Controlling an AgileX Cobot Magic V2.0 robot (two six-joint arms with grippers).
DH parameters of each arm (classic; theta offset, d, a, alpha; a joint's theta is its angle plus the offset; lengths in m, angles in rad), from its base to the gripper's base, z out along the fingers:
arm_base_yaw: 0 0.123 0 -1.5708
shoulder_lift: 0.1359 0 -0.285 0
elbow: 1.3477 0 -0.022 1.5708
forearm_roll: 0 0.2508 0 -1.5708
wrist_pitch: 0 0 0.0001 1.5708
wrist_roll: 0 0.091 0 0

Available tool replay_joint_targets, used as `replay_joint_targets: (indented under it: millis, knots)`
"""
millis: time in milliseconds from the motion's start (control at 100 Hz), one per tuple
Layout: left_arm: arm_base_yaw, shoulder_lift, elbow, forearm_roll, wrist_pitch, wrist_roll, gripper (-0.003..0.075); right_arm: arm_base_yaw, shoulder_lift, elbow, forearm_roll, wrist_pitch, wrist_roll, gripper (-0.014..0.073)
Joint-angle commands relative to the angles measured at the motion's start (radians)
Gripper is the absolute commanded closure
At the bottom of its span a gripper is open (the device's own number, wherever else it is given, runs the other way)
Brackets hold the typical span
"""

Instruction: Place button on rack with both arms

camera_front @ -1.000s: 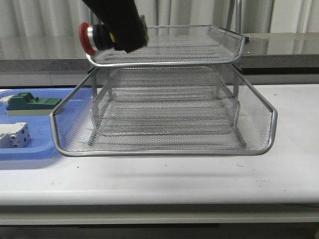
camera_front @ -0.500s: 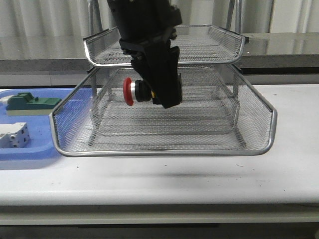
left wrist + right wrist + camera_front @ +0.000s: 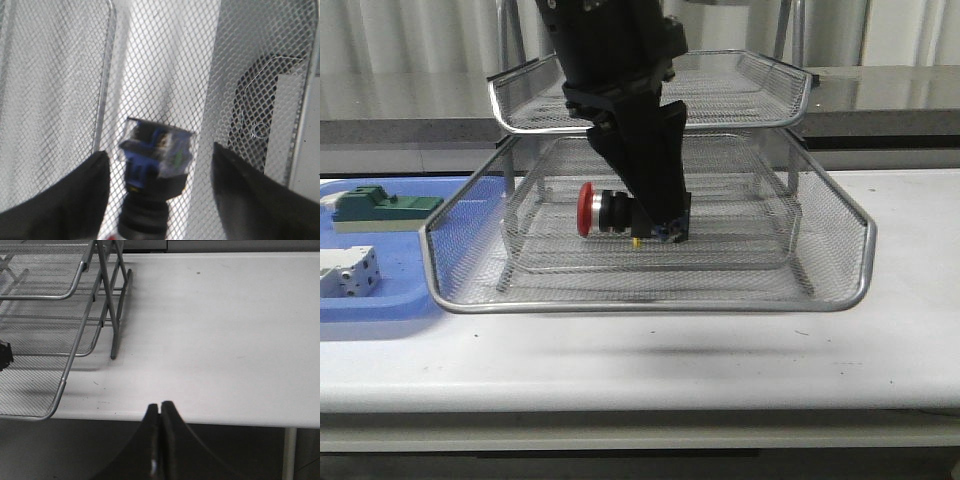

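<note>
In the front view the left pincer (image 3: pixel 655 215) reaches down at the centre of the frame, into the rack's lower tray, and is letting go of the button (image 3: pixel 610 212). The button lies on its side, red head pointing to the frame's left, black body running right into the black fingers, with a small yellow bit showing beneath. It is level with the rack's lower tray; whether it touches any mesh cannot be told. The arm (image 3: pixel 610 50) comes down from the top centre, crossing the front of the upper tray.

The left wrist view shows the button (image 3: pixel 152 175) low in the centre, its blue end towards mid-frame, between two dark fingers (image 3: pixel 60 200) that stand apart at its sides over the mesh (image 3: pixel 165 65).

The right wrist view shows the right pincer (image 3: pixel 160 440) at bottom centre, its jaws pressed together on nothing, over the white worktop (image 3: pixel 225 330), with the rack's leg and trays (image 3: pixel 60 315) at upper left.

At the far left of the front view a blue tray (image 3: pixel 390 300) carries a green block (image 3: pixel 380 207) and a white block (image 3: pixel 348 272)
</note>
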Motion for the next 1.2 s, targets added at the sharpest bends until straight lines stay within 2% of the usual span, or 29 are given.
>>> replay_joint_targets:
  millis: [0,290,680,820,1000,1190]
  knots:
    - [-0.004,-0.057,-0.025,-0.023,-0.024,-0.009,0.0258,-0.002,0.01,-0.025,-0.022,-0.073,0.001,0.0662]
    - [-0.004,-0.066,-0.037,-0.023,-0.005,-0.013,0.0258,-0.002,0.01,-0.025,-0.022,-0.073,0.001,0.0662]
    - [0.029,-0.2,-0.088,0.031,0.05,-0.193,0.0262,-0.002,0.01,-0.025,-0.022,-0.073,0.001,0.0662]
    - [0.095,-0.264,-0.079,0.071,0.073,-0.219,0.0262,-0.002,0.01,-0.025,-0.022,-0.073,0.001,0.0662]
    - [0.234,-0.343,-0.073,0.071,0.077,-0.265,0.0289,-0.002,0.01,-0.025,-0.022,-0.073,0.001,0.0662]
    - [0.375,-0.448,0.019,0.068,0.034,-0.313,0.0295,-0.002,0.01,-0.025,-0.022,-0.073,0.001,0.0662]
